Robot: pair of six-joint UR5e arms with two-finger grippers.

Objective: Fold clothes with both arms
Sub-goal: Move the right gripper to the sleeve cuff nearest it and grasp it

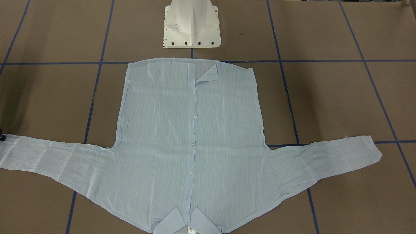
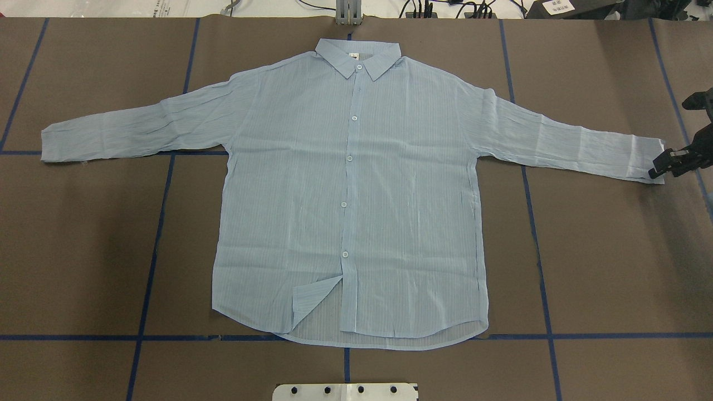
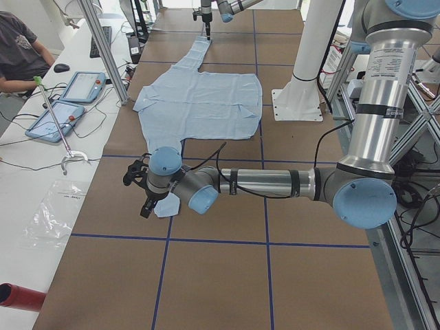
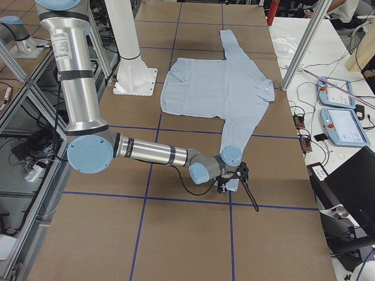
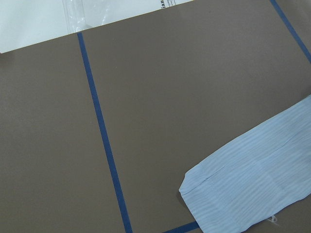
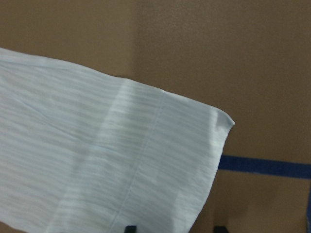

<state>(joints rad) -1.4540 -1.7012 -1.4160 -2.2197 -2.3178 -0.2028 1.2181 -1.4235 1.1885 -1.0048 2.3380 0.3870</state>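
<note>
Overhead exterior view shows a brown table surface (image 2: 613, 267) crossed by blue tape lines (image 2: 83, 337), with a white pedestal base (image 2: 345, 391) cut off at the edge. A thin pale-blue striped long-sleeved shirt (image 2: 356, 184) lies flat with its sleeves spread. The black right gripper (image 2: 663, 164) is partly out of frame; its jaws stand wide apart and hold nothing, and one sleeve cuff (image 2: 643, 161) lies just ahead of them. The black left gripper (image 3: 146, 203) is out of this view, raised above the table near the other cuff (image 3: 167, 207); its jaws stand wide open and hold nothing.
</note>
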